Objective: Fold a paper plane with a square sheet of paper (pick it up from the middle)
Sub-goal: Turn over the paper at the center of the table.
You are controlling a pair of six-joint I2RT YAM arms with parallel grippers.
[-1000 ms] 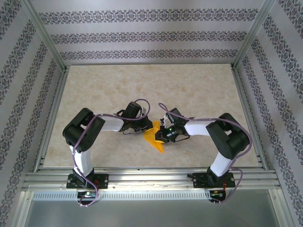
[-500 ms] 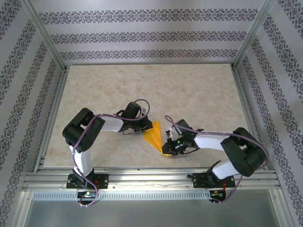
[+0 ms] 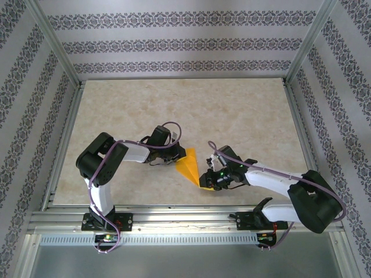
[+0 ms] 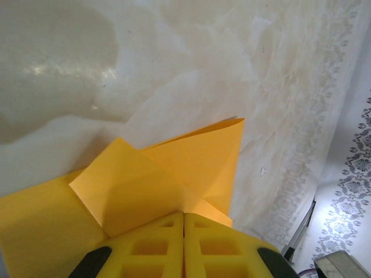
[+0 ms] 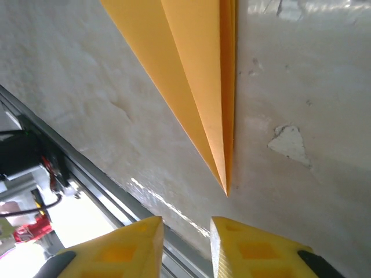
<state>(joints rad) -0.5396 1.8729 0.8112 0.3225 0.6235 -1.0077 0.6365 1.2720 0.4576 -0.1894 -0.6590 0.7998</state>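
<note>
Paper plane: orange (image 3: 191, 168), lying flat on the table (image 3: 243, 116), at about 6 o'clock from the table's middle and near the front rail (image 3: 185, 215).
Lie: wide end toward 11 o'clock, point toward 5 o'clock. It is a slim dart, and the layered folds run down to one sharp tip in the right wrist view.
Left gripper: (image 3: 175, 160) at 9 o'clock of the plane's wide end. The jaws are pressed together with no gap, and their tips touch the folded paper. Whether a layer is nipped between them cannot be told.
Left wrist view: a triangular flap lies folded over the sheet, and its corner meets the closed tips. A second flap reaches out toward 1 o'clock.
Right gripper: (image 3: 208, 180) at 5 o'clock of the plane, just past the point. The jaws stand a little apart with nothing between them; the tip stops just short of the gap and touches neither jaw.
Surface: pale and marbled, with a small white chip (image 5: 287, 142) at 2 o'clock of the tip.
Arms: both are bent low over the table — elbows out, wrists turned inward toward the plane.
</note>
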